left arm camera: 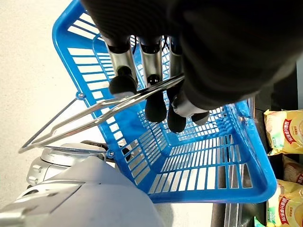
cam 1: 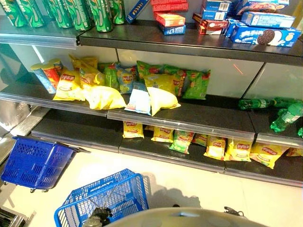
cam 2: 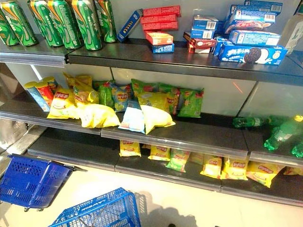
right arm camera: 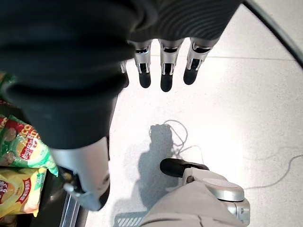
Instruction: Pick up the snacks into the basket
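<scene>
While the left hand [left arm camera: 156,94] hung over the light blue basket [cam 1: 109,198], its fingers were curled round the basket's wire handle [left arm camera: 94,113]. The right hand [right arm camera: 161,61] hung above the floor [right arm camera: 227,109] with fingers straight and relaxed, holding nothing. Snack bags [cam 1: 104,97] lay on the middle shelf [cam 1: 199,118], with more on the lower shelf [cam 1: 189,158]. A dark blue basket [cam 1: 35,163] stood on the floor nearby.
</scene>
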